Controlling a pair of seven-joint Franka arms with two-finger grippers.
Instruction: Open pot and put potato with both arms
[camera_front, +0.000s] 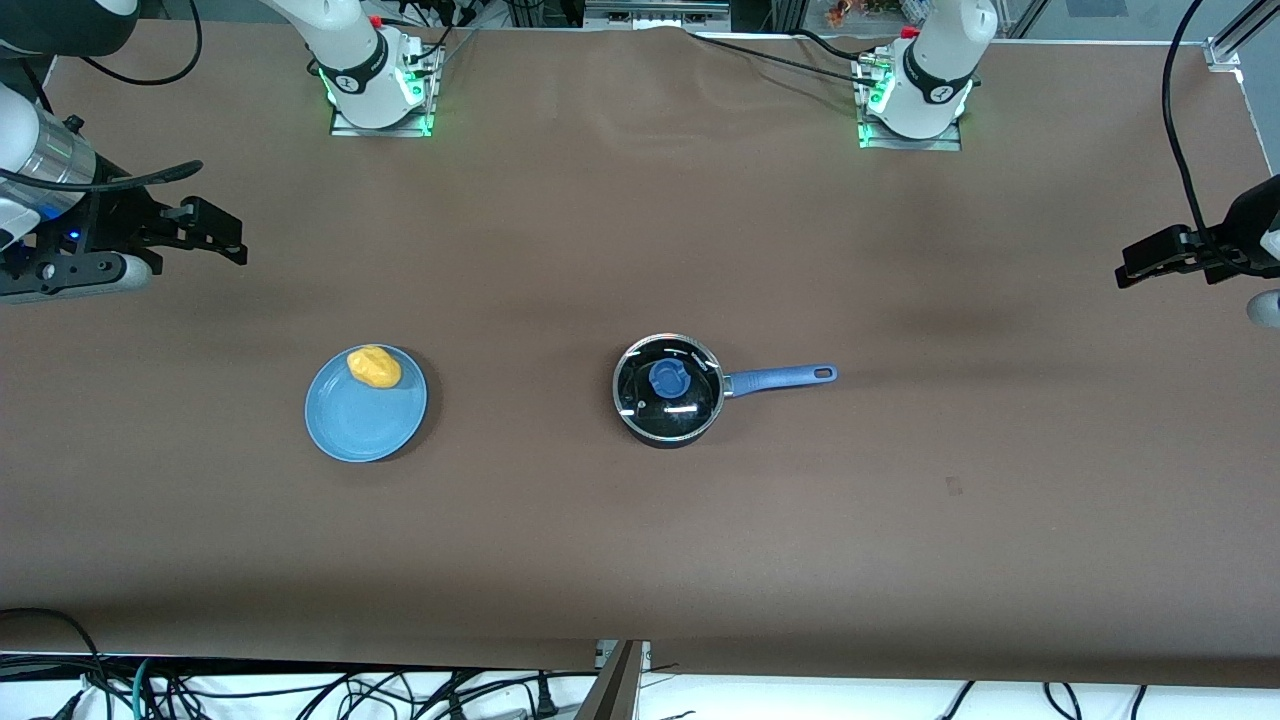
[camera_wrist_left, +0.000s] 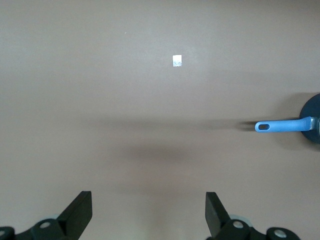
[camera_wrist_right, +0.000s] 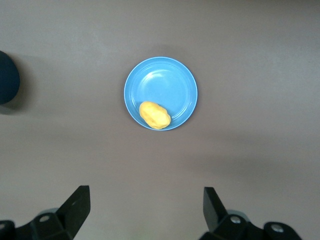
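Both arms waited high: left end effector (camera_wrist_left: 149, 212) spread apart near the lidded pot (camera_front: 668, 388), right end effector (camera_wrist_right: 145, 210) apart over the potato (camera_wrist_right: 154, 115) on its plate (camera_wrist_right: 170, 85).

Pot (camera_wrist_left: 314, 119) mostly cut off in both wrist views, contents under lid (camera_front: 668, 378) hidden

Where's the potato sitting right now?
The potato lies on the blue plate, at the plate's rim farthest from the front camera, toward the right arm's end of the table, apart from the lidded pot.
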